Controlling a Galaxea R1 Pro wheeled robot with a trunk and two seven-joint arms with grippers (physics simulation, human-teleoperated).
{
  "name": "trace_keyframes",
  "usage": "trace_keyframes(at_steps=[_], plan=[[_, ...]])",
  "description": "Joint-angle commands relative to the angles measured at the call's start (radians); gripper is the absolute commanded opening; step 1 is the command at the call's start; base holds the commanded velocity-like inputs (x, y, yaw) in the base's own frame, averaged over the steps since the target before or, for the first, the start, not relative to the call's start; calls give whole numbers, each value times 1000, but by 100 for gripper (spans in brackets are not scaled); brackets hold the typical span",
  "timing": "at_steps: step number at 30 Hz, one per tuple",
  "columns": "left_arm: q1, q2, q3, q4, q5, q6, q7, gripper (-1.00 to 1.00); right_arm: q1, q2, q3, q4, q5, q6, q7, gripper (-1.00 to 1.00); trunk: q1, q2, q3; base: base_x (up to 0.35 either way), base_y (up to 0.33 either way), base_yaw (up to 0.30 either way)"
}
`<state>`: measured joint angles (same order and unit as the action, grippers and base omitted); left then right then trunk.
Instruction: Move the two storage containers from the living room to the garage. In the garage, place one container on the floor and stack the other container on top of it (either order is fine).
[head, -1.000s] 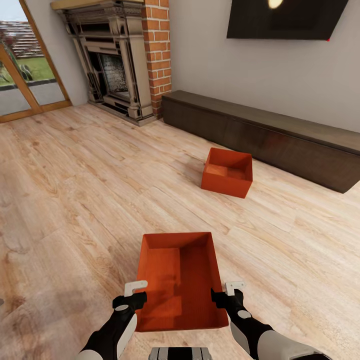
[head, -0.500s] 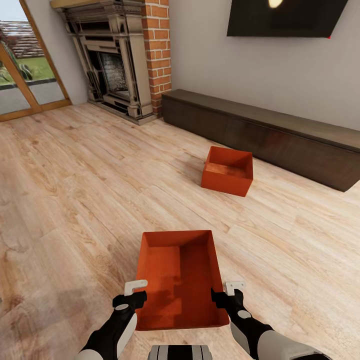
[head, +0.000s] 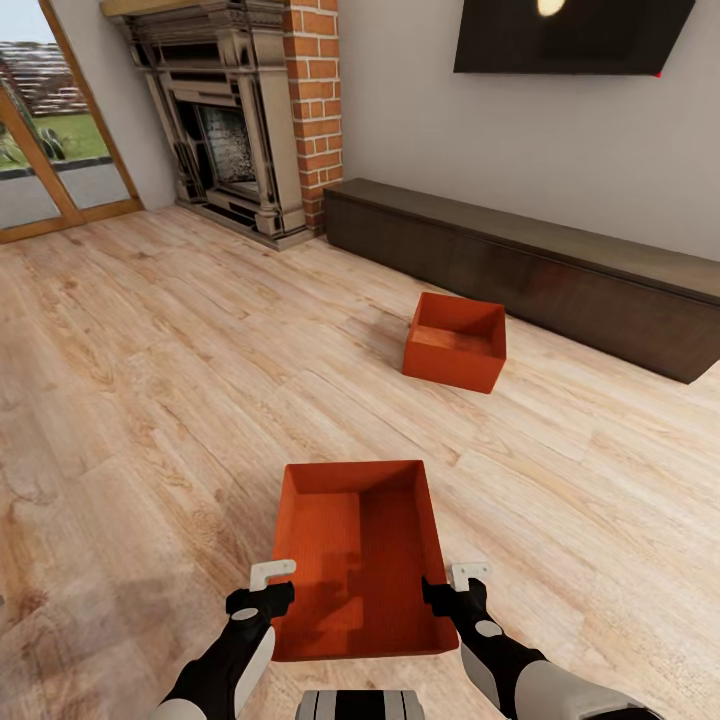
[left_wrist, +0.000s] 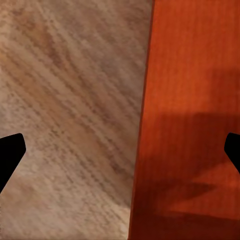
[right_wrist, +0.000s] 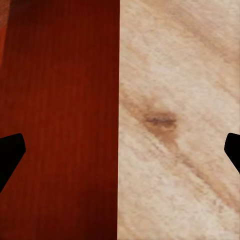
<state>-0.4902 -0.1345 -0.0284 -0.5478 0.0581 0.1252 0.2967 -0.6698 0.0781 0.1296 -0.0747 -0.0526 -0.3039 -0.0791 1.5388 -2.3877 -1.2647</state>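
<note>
The near storage container (head: 355, 560) sits on the wood floor (head: 150, 400) at lower centre. The left pincer (head: 262, 592) and right pincer (head: 452, 588) stand spread, each straddling a long wall. It looks light, stiff and finely ribbed; gripping both rims seems safest. The far storage container (head: 455, 343) lies centre-right.

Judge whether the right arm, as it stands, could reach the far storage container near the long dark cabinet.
Probably not. The right gripper sits open astride the right wall of the near container, while the far container lies well ahead across open wood floor. Nothing blocks the way; the base would likely have to drive closer.
</note>
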Motion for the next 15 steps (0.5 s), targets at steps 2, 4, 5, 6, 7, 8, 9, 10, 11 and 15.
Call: trace_keyframes(at_steps=[2, 4, 5, 6, 7, 8, 9, 10, 11, 15], plan=[[0, 1, -4, -2, 5, 5, 5, 100, -1, 0, 8, 1, -6, -3, -5, 100, 0, 0, -1, 0, 0, 0], [0, 1, -4, -1, 3, 6, 5, 100, -1, 0, 8, 1, -6, -3, -5, 100, 0, 0, -1, 0, 0, 0], [0, 1, -4, -1, 3, 5, 5, 100, -1, 0, 8, 1, -6, -3, -5, 100, 0, 0, -1, 0, 0, 0], [0, 1, -5, -1, 2, 6, 5, 100, -1, 0, 8, 1, -6, -3, -5, 100, 0, 0, -1, 0, 0, 0], [-1, 1, -6, -1, 2, 6, 5, 100, -1, 0, 8, 1, -6, -3, -5, 100, 0, 0, -1, 0, 0, 0], [-1, 1, -6, -1, 2, 6, 5, 100, -1, 0, 8, 1, -6, -3, -5, 100, 0, 0, -1, 0, 0, 0], [0, 1, -6, -1, 2, 6, 5, 100, -1, 0, 8, 1, -6, -3, -5, 100, 0, 0, -1, 0, 0, 0], [0, 1, -6, -1, 2, 6, 5, 100, -1, 0, 8, 1, -6, -3, -5, 100, 0, 0, -1, 0, 0, 0], [0, 1, -7, -1, 2, 5, 5, 100, -1, 0, 8, 1, -6, -2, -5, 100, 0, 0, -1, 0, 0, 0], [0, 1, -7, -1, 2, 6, 5, 100, -1, 0, 8, 1, -6, -3, -5, 100, 0, 0, -1, 0, 0, 0]])
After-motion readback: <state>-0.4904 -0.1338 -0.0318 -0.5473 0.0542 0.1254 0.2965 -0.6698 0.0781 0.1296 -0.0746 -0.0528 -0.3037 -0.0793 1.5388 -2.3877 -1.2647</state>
